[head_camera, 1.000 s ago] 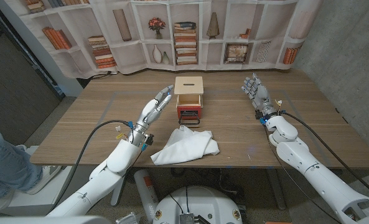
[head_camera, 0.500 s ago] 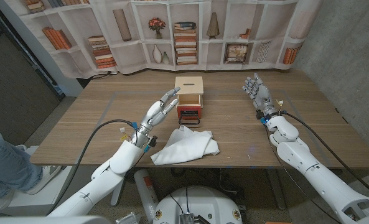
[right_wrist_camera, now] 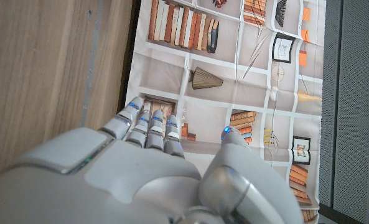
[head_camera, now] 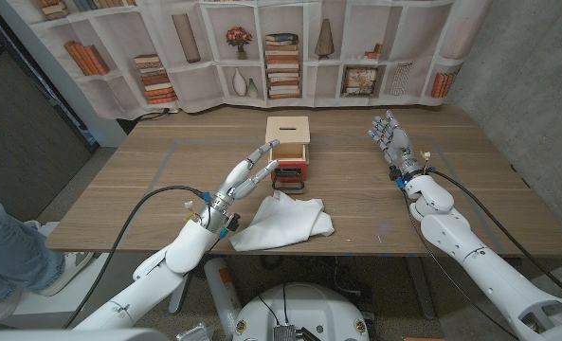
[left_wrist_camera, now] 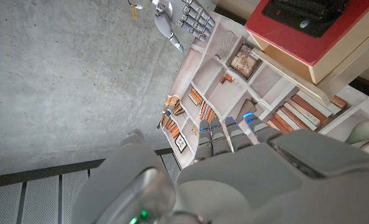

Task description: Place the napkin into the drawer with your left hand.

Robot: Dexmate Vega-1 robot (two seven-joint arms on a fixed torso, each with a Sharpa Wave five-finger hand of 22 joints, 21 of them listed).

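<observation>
Head view: the white napkin lies crumpled on the tabletop near its front edge. Just beyond it the left hand hovers with fingers spread, holding nothing, its fingertips close to the small wooden box whose red drawer stands pulled open. Farther right, the right hand stands upright, fingers apart and empty.

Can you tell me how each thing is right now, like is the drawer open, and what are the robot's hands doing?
drawer: pulled open, red front facing the robot.
wooden box: upright, slot on top.
napkin: crumpled on the table, nobody holding it.
left hand: open, fingers apart, above the table beside the drawer, holding nothing.
right hand: open, fingers apart, holding nothing.
</observation>
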